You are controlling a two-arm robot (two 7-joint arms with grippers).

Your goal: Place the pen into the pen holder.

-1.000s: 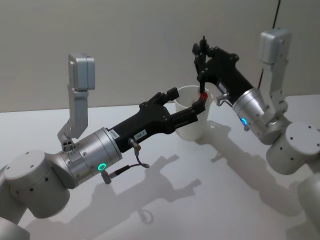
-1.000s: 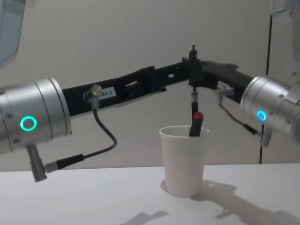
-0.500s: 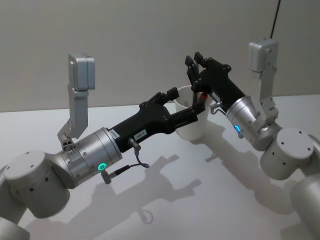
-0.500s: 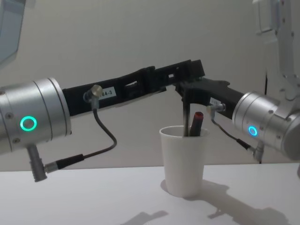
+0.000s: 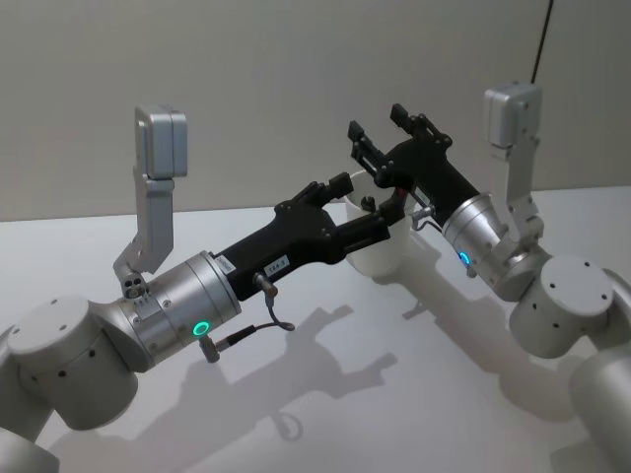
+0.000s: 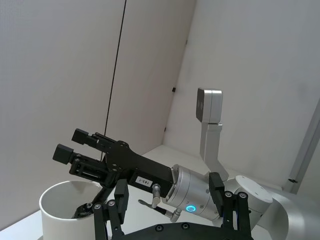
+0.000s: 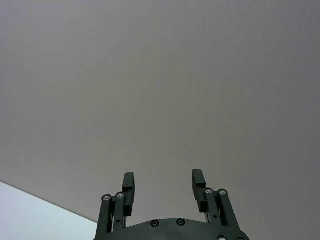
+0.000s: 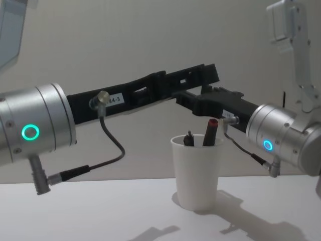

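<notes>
The pen (image 8: 188, 139) is seen standing in the pen holder (image 8: 198, 173), beside a red-capped one. The right gripper (image 5: 380, 138) is held open above the rim. The left gripper (image 5: 370, 212) is held open near the cup.

Pen (image 8: 189, 138) now loose in the pen holder (image 8: 196, 173) — right gripper (image 5: 382, 135) opened, still just above it.

The paper cup (image 8: 197, 170) is plain white. Two pens stick out of it: one dark with a red tip (image 8: 210, 131), one black (image 8: 188, 138). Both pincers are black. The worktop (image 8: 100, 211) is white.
</notes>
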